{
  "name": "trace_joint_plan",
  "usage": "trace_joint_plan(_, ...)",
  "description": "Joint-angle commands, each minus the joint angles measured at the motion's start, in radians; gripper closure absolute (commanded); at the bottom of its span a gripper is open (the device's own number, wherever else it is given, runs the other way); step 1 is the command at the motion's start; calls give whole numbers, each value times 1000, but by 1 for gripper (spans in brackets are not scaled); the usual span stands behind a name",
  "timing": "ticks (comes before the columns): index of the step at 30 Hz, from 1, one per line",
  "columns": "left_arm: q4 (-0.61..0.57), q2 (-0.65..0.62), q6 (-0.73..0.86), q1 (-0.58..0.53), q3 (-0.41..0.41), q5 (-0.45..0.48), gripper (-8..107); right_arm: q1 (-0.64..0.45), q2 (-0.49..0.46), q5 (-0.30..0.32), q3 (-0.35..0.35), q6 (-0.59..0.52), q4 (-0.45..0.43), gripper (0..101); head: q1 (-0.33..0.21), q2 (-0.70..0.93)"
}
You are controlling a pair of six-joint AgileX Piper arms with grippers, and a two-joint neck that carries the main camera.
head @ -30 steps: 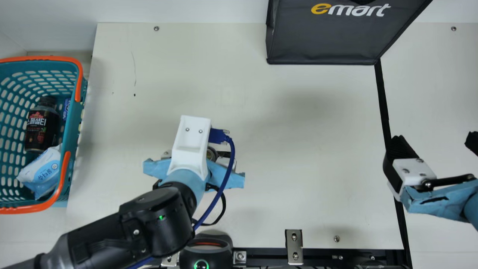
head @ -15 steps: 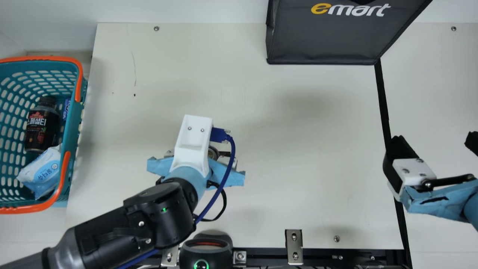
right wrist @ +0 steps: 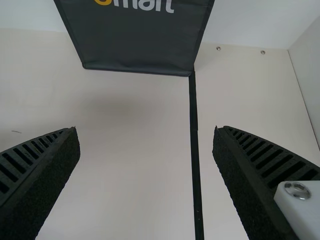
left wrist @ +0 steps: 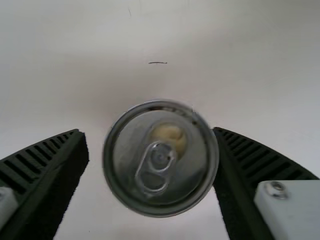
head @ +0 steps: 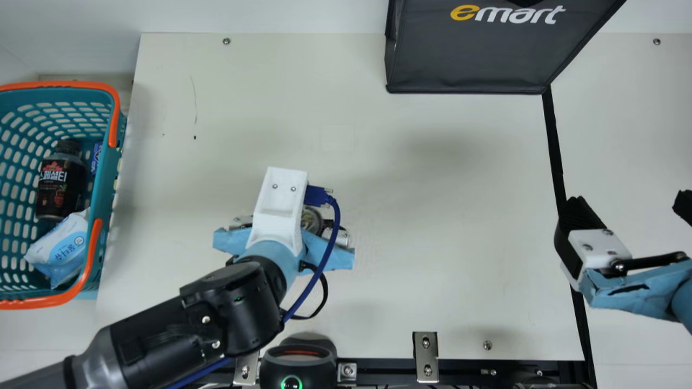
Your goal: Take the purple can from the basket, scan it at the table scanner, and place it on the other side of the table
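**Left claw (head: pixel 319 251) has opened wider around the purple can (left wrist: pixel 161 159)**

Compared with the earlier frame, the side links of this claw stand farther apart, while its arm is almost at the same place.

The can is upright between the two spread fingers, its long axis vertical to the desk (head: pixel 432 216). The lid with the pull tab is pointing up to the wrist camera. On one side a gap separates it from the finger; whether it touches the other finger, or the desk below, I cannot tell. It is beyond the scanner (head: pixel 297 359), in the main view.

Well apart to the left of the scanner is the basket (head: pixel 111 167). Inside are a dark bottle (head: pixel 60 186), lying with its cap to the far end, a white-blue packet (head: pixel 62 246) beside it and a small blue item (head: pixel 96 158).

Far beyond the scanner, to its right, stands a black bag (head: pixel 470 59). The right claw (head: pixel 630 210) is spread, well to the scanner's right.
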Motion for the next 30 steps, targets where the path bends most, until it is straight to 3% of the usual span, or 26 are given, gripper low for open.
trace_joint_plan(1,3,-3,2,2,-3,2,17,0,0,0,0,0,0,6,-29,2)
trace_joint_plan(4,2,-9,3,3,-5,5,9,0,0,0,0,0,0,6,-29,2)
trace_joint_plan(21,-28,-48,22,13,-13,16,9,0,0,0,0,0,0,6,-29,2)
trace_joint_plan(30,-103,-157,54,39,-11,1,9,0,0,0,0,0,0,6,-29,2)
